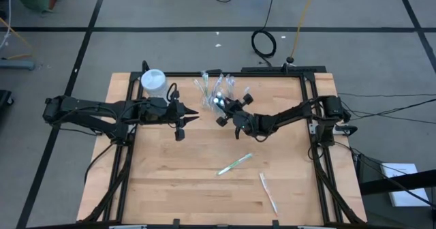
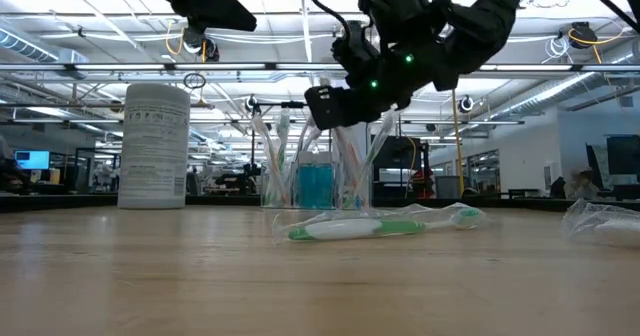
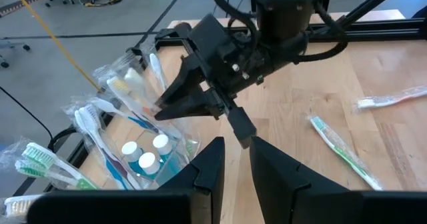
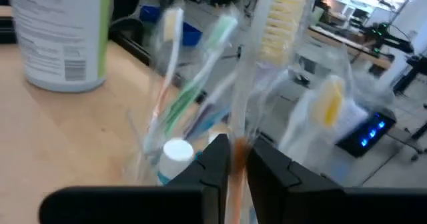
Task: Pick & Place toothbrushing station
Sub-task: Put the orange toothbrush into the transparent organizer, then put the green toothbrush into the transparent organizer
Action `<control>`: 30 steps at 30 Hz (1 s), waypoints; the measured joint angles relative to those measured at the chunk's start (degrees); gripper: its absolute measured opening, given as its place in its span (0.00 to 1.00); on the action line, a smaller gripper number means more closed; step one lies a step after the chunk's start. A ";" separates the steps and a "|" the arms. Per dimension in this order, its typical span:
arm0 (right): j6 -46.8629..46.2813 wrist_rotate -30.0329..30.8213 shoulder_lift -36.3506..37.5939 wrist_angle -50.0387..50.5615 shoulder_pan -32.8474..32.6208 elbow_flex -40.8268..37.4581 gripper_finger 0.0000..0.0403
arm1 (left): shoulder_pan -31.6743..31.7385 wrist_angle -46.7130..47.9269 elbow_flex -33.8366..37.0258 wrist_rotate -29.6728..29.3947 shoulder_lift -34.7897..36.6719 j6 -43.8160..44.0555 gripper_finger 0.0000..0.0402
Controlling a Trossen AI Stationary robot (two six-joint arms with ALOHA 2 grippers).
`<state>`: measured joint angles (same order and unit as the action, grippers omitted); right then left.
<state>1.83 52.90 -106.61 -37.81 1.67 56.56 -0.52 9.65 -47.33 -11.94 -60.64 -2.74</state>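
Note:
A clear cup (image 1: 218, 93) stands at the table's far middle. It holds several wrapped toothbrushes and blue toothpaste tubes with white caps (image 3: 143, 154), and it also shows in the low view (image 2: 315, 181). My right gripper (image 1: 221, 106) is at the cup, shut on one wrapped toothbrush (image 4: 280, 24) with pale yellow bristles. My left gripper (image 1: 182, 128) hovers to the cup's left, part open and empty. A wrapped green toothbrush (image 1: 235, 163) and a white one (image 1: 268, 191) lie flat on the table nearer the front. My right gripper pinches the wrapped toothbrush's orange handle (image 4: 237, 154) between its two fingers, well below the bristle head. The fingers (image 3: 175, 104) come slanting from the table's near right side, across the handle. The toothbrush stands about upright among the others; its lower end is hidden.
A larger white cylindrical container (image 1: 152, 81) stands at the table's far left, beside my left arm; it also shows in the low view (image 2: 155, 146). A black frame (image 1: 310, 99) runs along the table's sides. Bare wood (image 1: 177, 181) lies at the front left.

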 joint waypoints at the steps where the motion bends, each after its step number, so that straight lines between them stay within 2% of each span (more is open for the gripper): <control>1: -0.82 0.79 0.00 0.17 -0.37 -0.36 0.09 | -0.01 0.05 0.02 0.01 0.00 0.02 0.19; 5: -5.35 1.10 0.00 0.29 -1.15 -2.73 0.04 | -0.01 0.06 0.02 0.00 0.00 0.02 0.19; 10: -8.67 0.98 -0.02 0.33 -0.56 -5.37 0.05 | -0.01 0.09 0.00 0.02 0.00 0.02 0.19; 23: -5.22 -0.65 1.81 1.37 -1.48 -6.48 0.21 | -0.01 0.05 0.01 0.00 0.00 0.17 0.19; 27: -4.67 -0.54 4.36 5.24 -1.90 -6.53 0.28 | -0.01 0.04 0.00 0.00 0.00 0.28 0.19; 30: -8.23 -0.57 7.12 12.26 -1.90 -6.49 0.35 | 0.00 0.03 0.00 0.00 0.00 0.28 0.19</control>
<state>-6.40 52.33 -99.49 -25.56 -0.23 50.08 -0.52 9.68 -47.33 -11.94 -60.64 -2.46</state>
